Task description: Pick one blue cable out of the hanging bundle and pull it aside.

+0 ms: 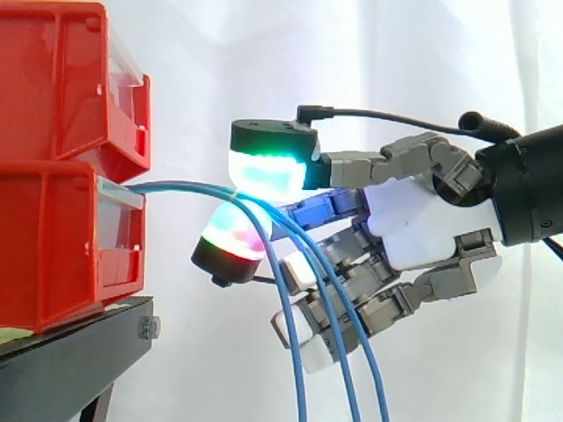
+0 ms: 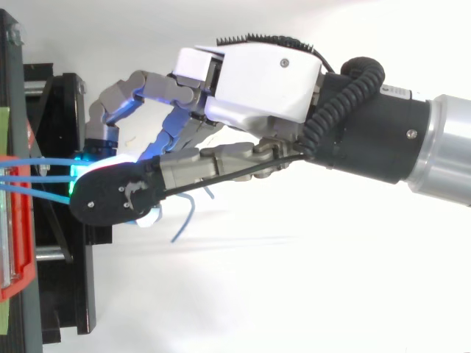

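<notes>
Blue cables (image 1: 180, 184), thin and round, are seen to leave the front of the lower of two stacked red plastic bins (image 1: 53, 246), which are carried on a black stand (image 1: 70, 352) before a white curtain (image 1: 369, 53). Their long axis is level from the bin as far as the hand (image 1: 422, 220). There a sharp bend is made, and they hang downward across the curled fingers.

The bend lies between glowing pads, a green-and-cyan one (image 1: 264, 171) above and a red-and-green one (image 1: 230, 236) below, which are closed together on the cables. The hand is therefore judged to be pinched on the bundle at that point. Whether one strand or several are caught cannot be told.

The bin lies beyond the fingertips, toward the side view's left, and the arm toward its right. A pull aside would be expected to run rightward, away from the bin.

Counted:
- one hand
- two red bins
- three blue strands hanging below the pads in the side view
- three blue strands at the bin in the top view
- two loose blue ends (image 2: 184, 219) beneath the hand in the top view
</notes>
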Robot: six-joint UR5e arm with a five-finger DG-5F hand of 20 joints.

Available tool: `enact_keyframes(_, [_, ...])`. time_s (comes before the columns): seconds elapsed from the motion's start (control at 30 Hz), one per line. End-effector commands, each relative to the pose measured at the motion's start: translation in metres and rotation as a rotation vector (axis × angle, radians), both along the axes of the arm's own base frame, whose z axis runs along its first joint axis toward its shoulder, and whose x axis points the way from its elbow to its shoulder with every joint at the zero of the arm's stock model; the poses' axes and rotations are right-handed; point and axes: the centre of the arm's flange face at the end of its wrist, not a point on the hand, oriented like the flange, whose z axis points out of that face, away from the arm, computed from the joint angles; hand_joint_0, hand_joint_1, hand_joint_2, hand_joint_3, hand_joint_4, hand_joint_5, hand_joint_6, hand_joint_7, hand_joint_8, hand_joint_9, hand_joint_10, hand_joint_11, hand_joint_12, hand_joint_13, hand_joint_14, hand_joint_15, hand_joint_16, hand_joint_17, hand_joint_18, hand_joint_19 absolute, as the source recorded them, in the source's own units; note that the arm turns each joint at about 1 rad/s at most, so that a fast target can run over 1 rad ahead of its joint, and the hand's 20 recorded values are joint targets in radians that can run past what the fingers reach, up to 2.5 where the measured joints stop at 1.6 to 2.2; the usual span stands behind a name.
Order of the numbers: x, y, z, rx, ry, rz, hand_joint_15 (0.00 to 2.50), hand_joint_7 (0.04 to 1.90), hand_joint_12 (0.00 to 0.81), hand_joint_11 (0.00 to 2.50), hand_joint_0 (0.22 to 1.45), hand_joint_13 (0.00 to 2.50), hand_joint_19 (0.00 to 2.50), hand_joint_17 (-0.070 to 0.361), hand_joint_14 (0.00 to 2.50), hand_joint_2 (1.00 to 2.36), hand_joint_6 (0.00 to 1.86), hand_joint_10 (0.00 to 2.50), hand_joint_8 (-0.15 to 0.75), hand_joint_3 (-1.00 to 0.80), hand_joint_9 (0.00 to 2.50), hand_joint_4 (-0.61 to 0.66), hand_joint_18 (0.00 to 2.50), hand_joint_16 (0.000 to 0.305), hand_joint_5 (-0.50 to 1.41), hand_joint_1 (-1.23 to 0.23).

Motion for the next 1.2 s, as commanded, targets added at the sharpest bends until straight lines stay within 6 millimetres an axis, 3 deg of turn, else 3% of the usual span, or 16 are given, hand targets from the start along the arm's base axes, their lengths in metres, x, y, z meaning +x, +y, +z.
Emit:
enact_keyframes(0.0, [0.0,0.0,0.0,0.001,0.001,0.004,0.54,0.93,0.276,0.75,0.58,1.02,0.43,0.114,0.02,1.02,0.93,0.02,0.269,-0.16,1.19,0.0,0.8,0.051,-0.12,-0.65])
enact_keyframes(0.13, [0.0,0.0,0.0,0.001,0.001,0.004,0.53,0.85,0.281,0.77,0.61,1.01,0.41,0.117,0.02,1.02,0.96,0.02,0.267,-0.09,1.15,-0.04,0.81,0.052,-0.13,-0.75])
enact_keyframes(0.27, [0.0,-0.001,0.001,0.001,-0.001,0.002,0.55,0.85,0.239,0.78,0.65,0.92,0.43,0.101,0.02,1.02,0.97,0.02,0.215,-0.17,1.06,-0.09,0.71,0.045,-0.15,-0.8])
enact_keyframes(0.4, [0.0,-0.002,0.0,0.001,0.002,0.001,0.55,0.78,0.235,0.77,0.65,0.91,0.42,0.1,0.02,1.0,0.96,0.02,0.195,-0.49,1.03,-0.01,0.69,0.044,-0.16,-0.86])
enact_keyframes(0.47, [0.0,-0.004,0.0,0.001,0.001,-0.001,0.55,0.76,0.237,0.77,0.6,0.92,0.43,0.1,0.02,1.0,0.96,0.02,0.198,-0.5,1.04,0.01,0.69,0.044,-0.16,-0.81])
enact_keyframes(0.53, [-0.001,-0.004,0.001,0.002,0.001,0.0,0.54,0.78,0.253,0.75,0.52,0.94,0.44,0.108,0.02,1.0,0.94,0.02,0.23,-0.5,1.08,0.03,0.71,0.048,-0.15,-0.67])
enact_keyframes(0.63, [-0.001,-0.005,0.0,0.002,0.004,0.002,0.54,0.79,0.265,0.74,0.51,0.96,0.44,0.111,0.02,1.0,0.93,0.02,0.245,-0.5,1.12,0.03,0.74,0.049,-0.14,-0.5])
enact_keyframes(0.77, [-0.001,-0.007,0.001,0.003,0.006,0.003,0.55,0.82,0.259,0.74,0.55,0.97,0.47,0.107,0.02,1.0,0.92,0.02,0.241,-0.5,1.13,0.02,0.73,0.047,-0.14,-0.41])
enact_keyframes(0.9, [-0.001,-0.009,0.002,0.003,0.004,0.002,0.55,0.89,0.261,0.76,0.58,0.97,0.47,0.105,0.02,1.02,0.92,0.02,0.25,-0.25,1.12,0.01,0.74,0.047,-0.14,-0.54])
enact_keyframes(1.17, [-0.002,-0.011,0.009,0.001,-0.002,0.009,0.52,0.86,0.285,0.78,0.62,1.0,0.42,0.12,0.02,1.01,0.95,0.02,0.283,-0.05,1.14,-0.04,0.81,0.053,-0.14,-0.74])
